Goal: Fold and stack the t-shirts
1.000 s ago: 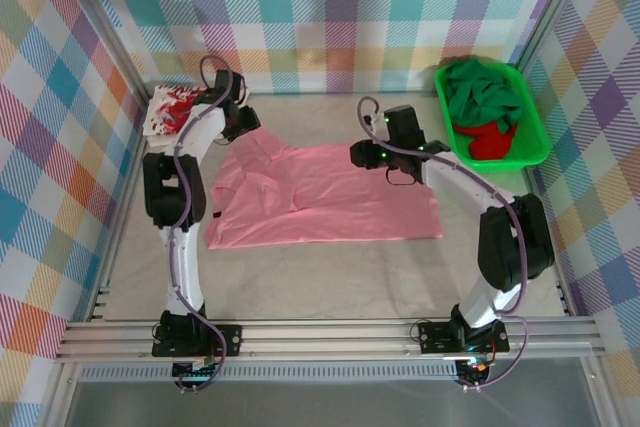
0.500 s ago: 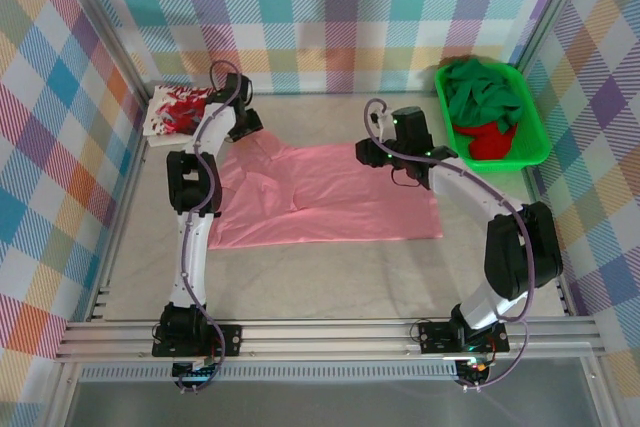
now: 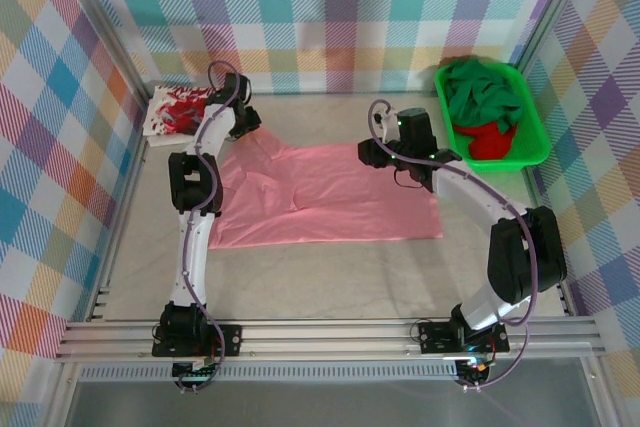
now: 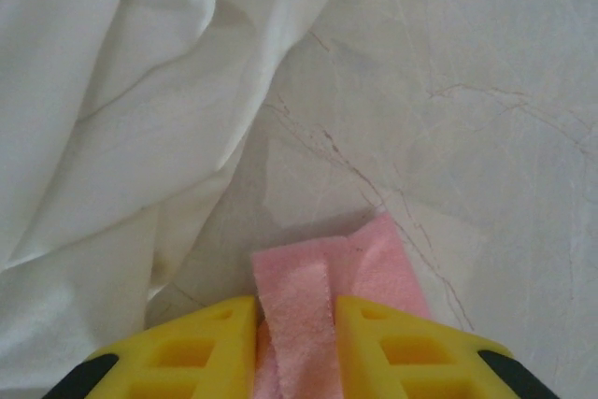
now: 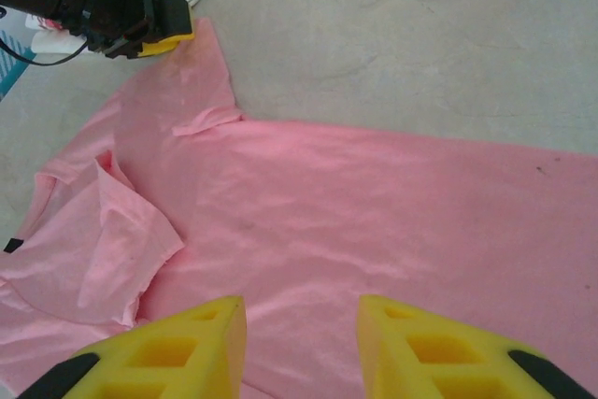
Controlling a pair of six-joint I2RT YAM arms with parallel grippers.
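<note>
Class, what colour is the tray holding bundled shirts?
Bright green: the plastic tray shows best from the top camera.

Salmon-pink t-shirt lies spread mostly flat mid-table, plain, hem toward my right, left sleeve area rumpled and partly folded over, and a far-left strip of it sits between the fingers of my left gripper. White t-shirt with red splashy print is bunched at the far left corner, just beside that pink strip. Dark green t-shirt is heaped at far right with the red t-shirt crumpled against its near side.
</note>
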